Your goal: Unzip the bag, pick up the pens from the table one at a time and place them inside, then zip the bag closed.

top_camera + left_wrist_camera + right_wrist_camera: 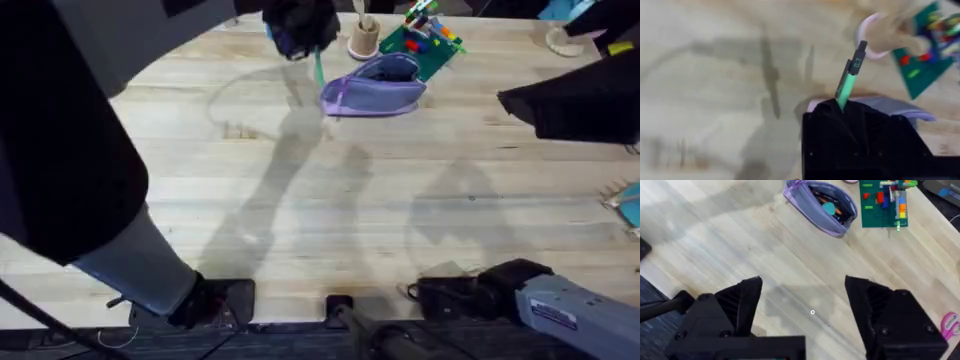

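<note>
Right wrist: the bag gapes open, items inside.

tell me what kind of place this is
Probably a robot lab workbench: a butcher-block table with arm bases along its near edge, set with a purple pouch, a green toy-brick plate and a green pen in the left gripper.

Left arm reached far forward, dark and blurred close under overhead camera. Left gripper hung at far side of worktop, black jaws clamped on slim bright green pen, pen jutting out past fingertips. Right arm drawn to right side. Right gripper, black jaws spread wide apart, nothing between them, hovered above worktop.
</note>
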Available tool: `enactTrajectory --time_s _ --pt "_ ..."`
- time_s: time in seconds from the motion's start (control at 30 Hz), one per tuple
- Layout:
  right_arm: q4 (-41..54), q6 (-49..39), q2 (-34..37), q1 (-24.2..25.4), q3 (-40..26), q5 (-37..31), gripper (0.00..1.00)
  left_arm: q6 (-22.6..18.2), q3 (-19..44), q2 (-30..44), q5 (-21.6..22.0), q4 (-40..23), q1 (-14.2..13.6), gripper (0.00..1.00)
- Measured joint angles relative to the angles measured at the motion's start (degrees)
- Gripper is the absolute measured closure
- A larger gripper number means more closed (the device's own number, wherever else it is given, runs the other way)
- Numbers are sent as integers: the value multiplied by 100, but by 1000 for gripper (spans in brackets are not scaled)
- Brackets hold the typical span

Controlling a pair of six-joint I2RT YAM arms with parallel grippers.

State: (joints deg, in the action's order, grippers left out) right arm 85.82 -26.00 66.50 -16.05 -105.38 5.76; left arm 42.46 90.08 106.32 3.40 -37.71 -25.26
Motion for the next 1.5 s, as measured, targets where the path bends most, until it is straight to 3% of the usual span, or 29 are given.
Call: enactTrajectory --time_s 0.13,0.47,0.57,0.73,0.9,1.2,1.5 --pt "0 0 0 0 0 2 6 -775 46 0 -261 642 0 957" --pt "0 0 0 0 0 2 6 -2937 46 0 -1861 2075 -120 957" --pt "0 0 0 0 0 0 6 -3519 46 0 -2319 2173 -157 957" --pt "2 -2 0 0 0 0 5 -4849 46 -2 -3180 2053 -184 957" --pt "0 0 0 0 0 2 6 -5970 46 0 -3752 1902 -184 957" --pt "0 0 0 0 0 0 6 -6653 46 0 -4172 1899 -219 957" --pt "0 0 0 0 0 0 5 -6984 46 268 -4330 2010 -562 957"
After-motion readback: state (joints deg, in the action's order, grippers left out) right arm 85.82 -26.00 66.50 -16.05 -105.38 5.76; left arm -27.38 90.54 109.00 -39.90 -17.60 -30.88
